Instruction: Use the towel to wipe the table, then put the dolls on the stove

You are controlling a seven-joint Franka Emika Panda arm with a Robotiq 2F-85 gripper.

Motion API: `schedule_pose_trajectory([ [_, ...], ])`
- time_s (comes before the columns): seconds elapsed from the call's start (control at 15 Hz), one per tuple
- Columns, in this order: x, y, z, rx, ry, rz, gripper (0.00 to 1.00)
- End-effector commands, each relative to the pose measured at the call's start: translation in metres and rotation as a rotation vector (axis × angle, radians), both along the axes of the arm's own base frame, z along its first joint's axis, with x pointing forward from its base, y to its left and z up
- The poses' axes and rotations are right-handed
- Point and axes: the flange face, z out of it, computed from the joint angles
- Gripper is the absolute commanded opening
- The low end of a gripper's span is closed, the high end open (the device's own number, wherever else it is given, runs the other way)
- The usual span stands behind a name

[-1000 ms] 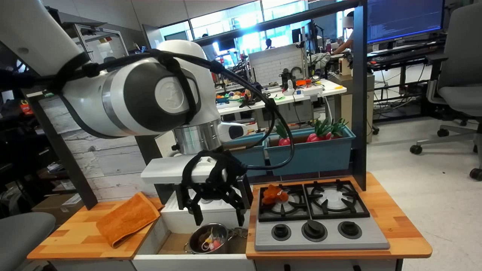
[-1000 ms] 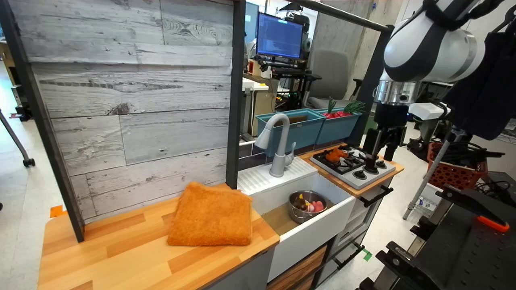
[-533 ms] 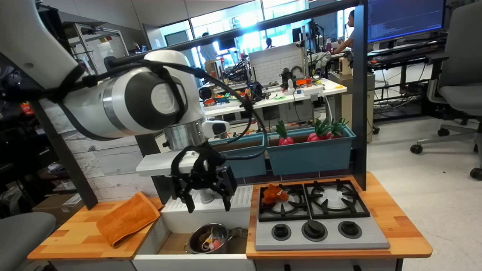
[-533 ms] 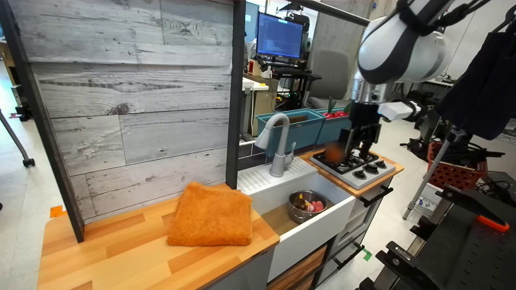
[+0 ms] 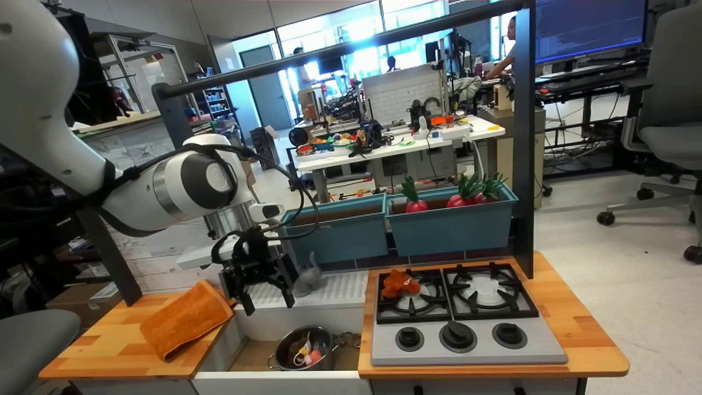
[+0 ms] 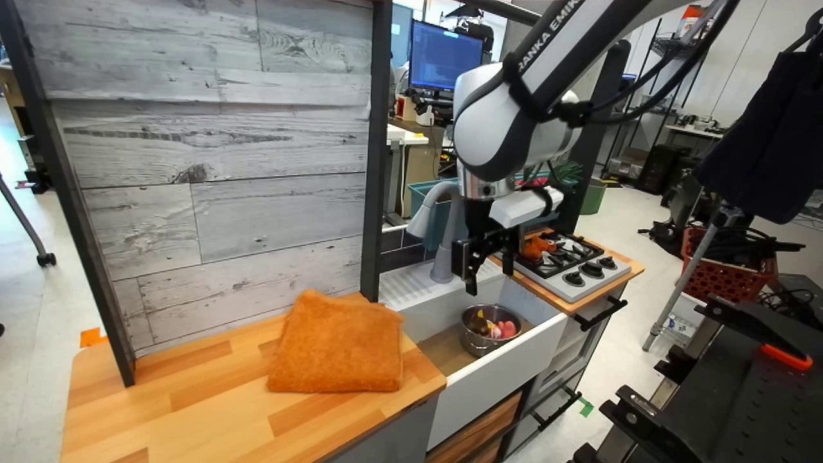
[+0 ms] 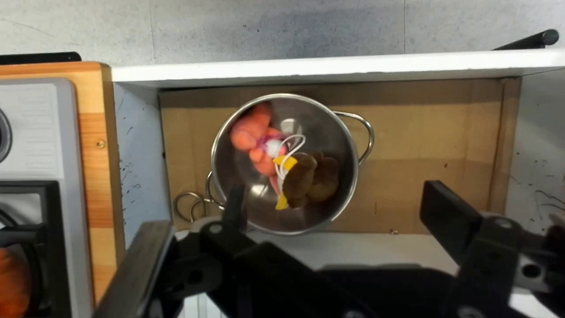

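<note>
The orange towel [image 5: 186,319] [image 6: 337,344] lies rumpled on the left part of the wooden table [image 5: 93,356] [image 6: 193,418]. An orange doll [image 5: 399,283] [image 6: 537,247] sits on the back left burner of the stove [image 5: 428,351] [image 6: 559,283]. A pink doll [image 7: 251,130] and a brown doll [image 7: 304,181] with yellow parts lie inside a metal pot in the sink. My gripper [image 5: 269,302] [image 6: 490,273] is open and empty above the sink. In the wrist view the pot is ahead of the open fingers [image 7: 335,207], toward the left finger.
The metal pot [image 7: 284,232] [image 6: 479,347] stands in the white sink [image 6: 488,379]. A grey faucet [image 6: 443,251] rises behind the sink, close to my gripper. Blue planters [image 5: 340,236] with toy radishes [image 5: 417,206] stand behind. A dark post [image 5: 525,164] rises behind the stove.
My open gripper has moved away from the stove side to above the sink, toward the towel side. The towel, pot and dolls have stayed in place.
</note>
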Motion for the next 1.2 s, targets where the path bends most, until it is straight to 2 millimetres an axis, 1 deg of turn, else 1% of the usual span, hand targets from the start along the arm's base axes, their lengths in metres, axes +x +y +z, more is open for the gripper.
schedule_pose_trajectory([
  [0.0,0.023,-0.001,-0.029,-0.034,0.068,0.004,1.0],
  [0.07,0.007,0.004,-0.02,-0.014,0.048,-0.005,1.0],
  [0.13,0.008,0.003,-0.026,-0.015,0.05,-0.005,1.0],
  [0.27,0.007,0.003,-0.03,-0.015,0.054,-0.005,1.0],
  [0.4,0.003,-0.003,-0.041,-0.01,0.026,-0.004,1.0],
  [0.53,-0.003,-0.014,-0.054,-0.025,-0.008,0.0,1.0],
  [0.8,-0.021,-0.045,-0.076,-0.022,-0.05,-0.029,1.0],
  [0.93,-0.025,-0.056,-0.083,-0.02,-0.066,-0.039,1.0],
  [1.0,-0.025,-0.058,-0.085,-0.016,-0.077,-0.041,0.75],
  [1.07,-0.025,-0.058,-0.085,-0.013,-0.09,-0.041,0.74],
  [1.13,-0.024,-0.057,-0.084,-0.01,-0.106,-0.038,0.66],
])
